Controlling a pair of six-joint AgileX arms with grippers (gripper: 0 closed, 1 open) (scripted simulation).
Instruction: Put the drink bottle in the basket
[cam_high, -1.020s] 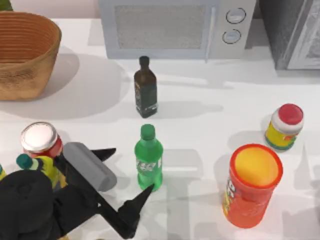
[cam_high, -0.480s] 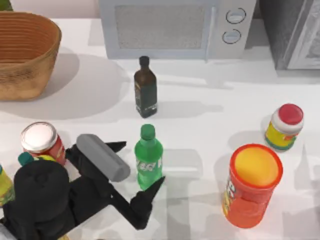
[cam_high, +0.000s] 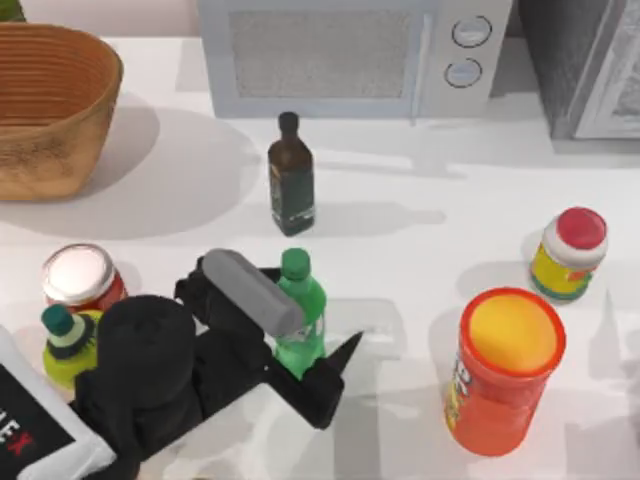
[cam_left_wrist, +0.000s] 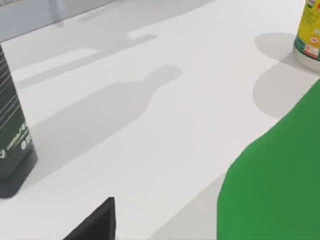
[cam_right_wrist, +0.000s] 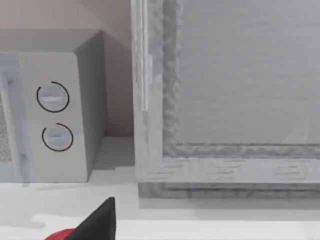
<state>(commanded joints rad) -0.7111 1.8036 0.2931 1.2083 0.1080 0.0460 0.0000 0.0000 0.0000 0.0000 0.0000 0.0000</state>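
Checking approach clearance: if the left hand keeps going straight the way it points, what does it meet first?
The drink bottle: it already stands between the open fingers of the left hand, green body close in the left wrist view. Depth left is unclear.

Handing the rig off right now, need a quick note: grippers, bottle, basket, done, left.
Left gripper: open, fingers either side of the drink bottle, not yet closed on it.
Right arm: parked, facing the microwave; fingers unclear.
Bottle: upright on the table, near the front, middle.
Basket: far left corner, nothing seen in it.
Done: approach to the bottle.
Left: close, lift, carry to the basket, release. Mind the oil bottle on the way.
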